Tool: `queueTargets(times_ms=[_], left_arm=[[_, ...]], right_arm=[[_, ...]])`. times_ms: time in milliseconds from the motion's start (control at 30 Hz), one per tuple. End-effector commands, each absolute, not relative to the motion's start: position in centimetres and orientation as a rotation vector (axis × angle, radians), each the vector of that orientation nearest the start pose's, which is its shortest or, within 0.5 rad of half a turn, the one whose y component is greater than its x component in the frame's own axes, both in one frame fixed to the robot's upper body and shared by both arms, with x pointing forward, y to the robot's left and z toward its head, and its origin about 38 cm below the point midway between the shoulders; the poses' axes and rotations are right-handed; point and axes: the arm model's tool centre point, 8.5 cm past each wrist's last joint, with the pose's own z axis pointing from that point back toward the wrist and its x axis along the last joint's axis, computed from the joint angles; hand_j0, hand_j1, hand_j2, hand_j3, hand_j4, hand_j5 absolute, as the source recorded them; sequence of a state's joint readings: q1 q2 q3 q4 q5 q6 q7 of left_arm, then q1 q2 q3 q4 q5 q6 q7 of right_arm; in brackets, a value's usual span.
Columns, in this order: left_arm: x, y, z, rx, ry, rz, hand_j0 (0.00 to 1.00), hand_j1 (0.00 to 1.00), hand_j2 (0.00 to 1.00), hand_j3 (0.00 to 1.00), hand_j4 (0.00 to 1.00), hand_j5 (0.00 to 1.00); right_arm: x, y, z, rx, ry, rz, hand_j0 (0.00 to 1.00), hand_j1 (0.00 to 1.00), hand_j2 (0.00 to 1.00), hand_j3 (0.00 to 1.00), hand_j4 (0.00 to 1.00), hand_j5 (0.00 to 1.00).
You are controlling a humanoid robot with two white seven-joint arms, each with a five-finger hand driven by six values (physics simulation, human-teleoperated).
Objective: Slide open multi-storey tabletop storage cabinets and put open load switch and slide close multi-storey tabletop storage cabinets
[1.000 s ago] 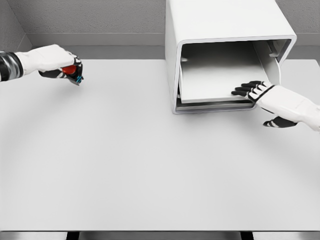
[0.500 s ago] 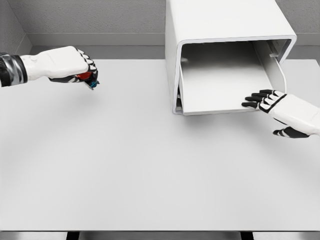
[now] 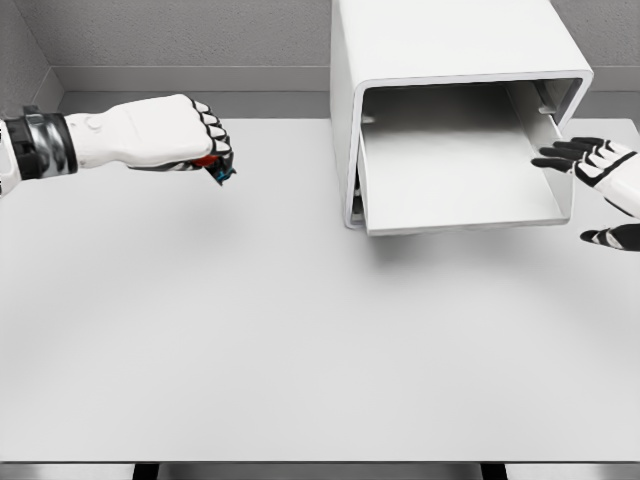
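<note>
A white tabletop storage cabinet (image 3: 450,40) stands at the back right of the table, its drawer tray (image 3: 455,160) slid out toward me. My left hand (image 3: 190,140) hovers above the table left of the cabinet, shut on a small red and blue load switch (image 3: 216,167) that peeks out under the fingers. My right hand (image 3: 590,165) is at the right edge of the view, just right of the drawer's front corner, open with its fingers spread and apart from the drawer.
The grey table (image 3: 300,340) stretches wide in front of the cabinet. A grey wall (image 3: 180,35) runs along the back.
My left hand has carried the load switch rightward toward the cabinet. The drawer has slid further out, and my right hand has let go and drawn off to the right.
</note>
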State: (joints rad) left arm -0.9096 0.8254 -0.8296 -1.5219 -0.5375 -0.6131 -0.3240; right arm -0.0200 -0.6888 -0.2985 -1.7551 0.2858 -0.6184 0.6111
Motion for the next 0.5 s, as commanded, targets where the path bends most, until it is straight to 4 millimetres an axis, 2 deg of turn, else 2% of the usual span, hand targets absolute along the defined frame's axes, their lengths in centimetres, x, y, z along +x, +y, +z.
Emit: queueTargets(times_ms=[0, 167, 233, 300, 367, 467], left_arm=[[44.2, 23.5, 29.0, -0.728, 1.899, 2.673, 0.48, 0.48, 0.48, 0.48, 0.48, 0.48], [43.9, 22.0, 29.3, -0.698, 1.918, 2.628, 0.48, 0.48, 0.48, 0.48, 0.48, 0.48], [43.9, 21.3, 29.4, -0.681, 1.931, 2.608, 0.48, 0.48, 0.48, 0.48, 0.48, 0.48], [43.8, 20.5, 29.6, -0.667, 1.939, 2.589, 0.48, 0.48, 0.48, 0.48, 0.48, 0.48], [43.9, 19.5, 29.7, -0.646, 1.953, 2.566, 0.48, 0.48, 0.48, 0.48, 0.48, 0.48], [43.8, 18.4, 30.1, -0.629, 1.965, 2.534, 0.48, 0.48, 0.48, 0.48, 0.48, 0.48]], right_arm=[[33.0, -41.1, 27.1, -0.664, -1.733, 1.529, 1.00, 1.00, 1.00, 1.00, 1.00, 1.00], [31.5, -43.2, 28.3, -0.659, -1.801, 1.413, 1.00, 1.00, 1.00, 1.00, 1.00, 1.00], [31.3, -43.2, 28.5, -0.661, -1.809, 1.410, 0.99, 0.99, 0.99, 0.99, 0.99, 0.99], [31.3, -43.0, 28.8, -0.661, -1.823, 1.412, 0.85, 0.85, 0.85, 0.85, 0.85, 0.85], [31.3, -42.8, 28.8, -0.648, -1.830, 1.414, 0.80, 0.80, 0.80, 0.80, 0.80, 0.80], [32.1, -40.9, 27.5, -0.566, -1.831, 1.454, 0.73, 0.73, 0.73, 0.73, 0.73, 0.73]])
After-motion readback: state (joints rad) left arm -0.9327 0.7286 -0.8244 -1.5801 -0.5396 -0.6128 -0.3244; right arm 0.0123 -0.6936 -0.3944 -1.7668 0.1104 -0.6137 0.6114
